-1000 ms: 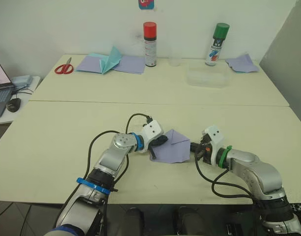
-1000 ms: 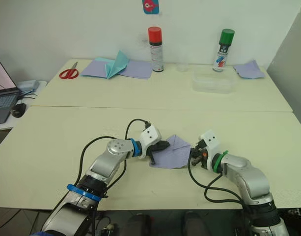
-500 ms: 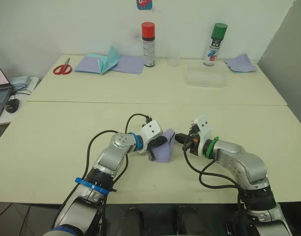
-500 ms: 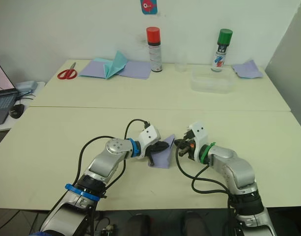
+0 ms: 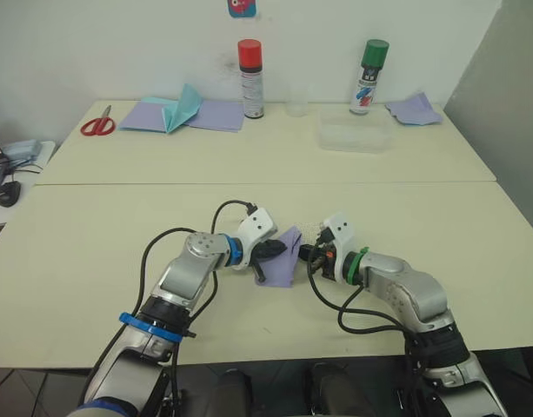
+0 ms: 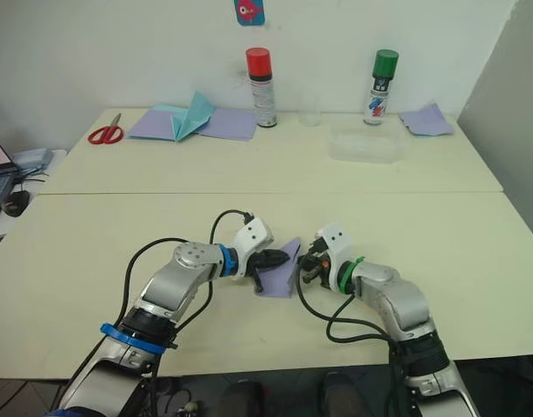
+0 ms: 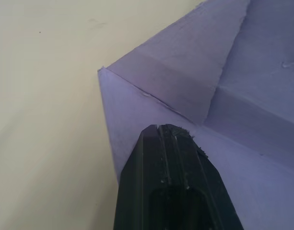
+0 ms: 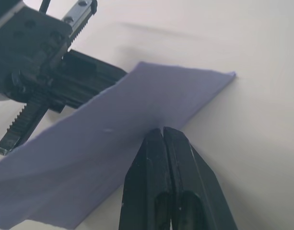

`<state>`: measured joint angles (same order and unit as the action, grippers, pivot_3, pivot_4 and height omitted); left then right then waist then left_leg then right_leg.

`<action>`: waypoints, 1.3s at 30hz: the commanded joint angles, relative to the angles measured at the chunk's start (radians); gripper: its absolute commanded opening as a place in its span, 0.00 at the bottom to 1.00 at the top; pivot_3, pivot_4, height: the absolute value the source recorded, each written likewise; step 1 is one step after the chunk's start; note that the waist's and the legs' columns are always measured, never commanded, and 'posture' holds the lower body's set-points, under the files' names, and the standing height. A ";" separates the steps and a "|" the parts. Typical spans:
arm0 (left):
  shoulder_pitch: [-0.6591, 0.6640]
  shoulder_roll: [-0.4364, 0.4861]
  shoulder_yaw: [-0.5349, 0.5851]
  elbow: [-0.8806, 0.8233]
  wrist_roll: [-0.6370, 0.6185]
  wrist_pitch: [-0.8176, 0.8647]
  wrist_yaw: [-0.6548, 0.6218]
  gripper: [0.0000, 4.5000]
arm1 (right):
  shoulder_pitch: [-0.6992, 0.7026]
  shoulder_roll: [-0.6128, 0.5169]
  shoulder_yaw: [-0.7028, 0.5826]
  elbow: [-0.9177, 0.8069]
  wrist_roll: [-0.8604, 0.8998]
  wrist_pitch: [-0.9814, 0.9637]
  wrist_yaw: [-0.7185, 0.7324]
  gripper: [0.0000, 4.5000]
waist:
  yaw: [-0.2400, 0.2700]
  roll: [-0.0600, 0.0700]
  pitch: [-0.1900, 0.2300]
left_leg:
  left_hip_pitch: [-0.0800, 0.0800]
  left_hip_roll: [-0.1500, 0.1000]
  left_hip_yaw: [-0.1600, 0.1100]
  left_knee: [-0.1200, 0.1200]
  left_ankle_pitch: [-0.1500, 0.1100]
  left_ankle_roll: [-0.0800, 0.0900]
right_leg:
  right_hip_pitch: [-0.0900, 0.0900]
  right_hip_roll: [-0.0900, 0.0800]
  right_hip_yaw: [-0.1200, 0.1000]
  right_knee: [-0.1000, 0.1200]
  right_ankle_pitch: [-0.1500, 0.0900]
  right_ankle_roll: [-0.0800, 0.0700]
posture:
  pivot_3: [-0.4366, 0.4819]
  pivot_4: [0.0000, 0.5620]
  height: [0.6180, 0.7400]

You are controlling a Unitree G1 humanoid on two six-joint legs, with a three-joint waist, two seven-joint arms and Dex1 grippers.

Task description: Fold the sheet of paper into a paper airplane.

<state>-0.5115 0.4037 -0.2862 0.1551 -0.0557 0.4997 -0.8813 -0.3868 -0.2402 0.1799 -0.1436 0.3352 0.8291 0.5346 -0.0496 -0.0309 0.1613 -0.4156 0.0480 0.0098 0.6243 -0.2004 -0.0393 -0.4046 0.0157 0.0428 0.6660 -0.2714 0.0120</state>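
- The left hand (image 5: 268, 252) sits at the left edge of the sheet of paper (image 5: 283, 259), its black fingers (image 7: 168, 158) pressed together flat on the lavender surface, pinning it to the counter (image 5: 92, 234) more than gripping it.
- The sheet lies between the two hands near the counter's front edge, part-folded: a creased flap shows under the left hand, and the right half stands raised off the counter.
- The right hand (image 5: 306, 254) meets the sheet's right side, fingers (image 8: 166, 158) closed with the raised layer against their tips.
- I'd judge this paper very light, limp and easily creased; it will buckle or slide under a sideways push, and a hard tug could tear it.
- The safest hold looks to be close to an edge or along an existing fold, with one hand pinning while the other folds.
- Far back, the teal paper piece (image 5: 181, 106) is not part of this.
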 commanded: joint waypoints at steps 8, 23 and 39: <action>0.075 0.052 -0.030 0.029 0.018 0.105 0.010 0.01 | -0.046 0.020 0.009 0.032 -0.002 -0.041 0.018 0.00 | -0.002 0.000 0.000 | 0.000 0.000 0.001 0.000 0.000 0.000 | 0.000 0.000 0.001 0.000 0.000 0.000 | 0.48 0.27 1.00; 0.121 0.112 -0.002 -0.039 -0.014 0.145 0.025 0.01 | -0.064 0.040 0.080 0.140 -0.092 -0.130 0.021 0.00 | -0.010 0.000 -0.001 | 0.008 0.000 0.000 0.000 0.000 0.000 | 0.000 -0.001 0.003 0.012 -0.003 -0.005 | 0.48 0.27 1.00; 0.115 0.269 0.215 -0.059 -0.077 0.081 0.063 0.01 | -0.076 0.025 0.164 0.210 -0.196 -0.229 0.067 0.00 | -0.017 0.000 0.000 | 0.016 0.001 -0.001 -0.010 0.000 0.000 | -0.001 0.000 0.004 0.014 -0.005 -0.010 | 0.48 0.27 1.00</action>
<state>-0.3874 0.6633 -0.0833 0.0735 -0.1502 0.5833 -0.8378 -0.4543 -0.2181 0.3211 0.0509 0.1471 0.6054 0.5905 -0.0663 -0.0314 0.1613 -0.4001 0.0489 0.0083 0.6139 -0.2003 -0.0394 -0.4050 0.0156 0.0465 0.6800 -0.2773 0.0015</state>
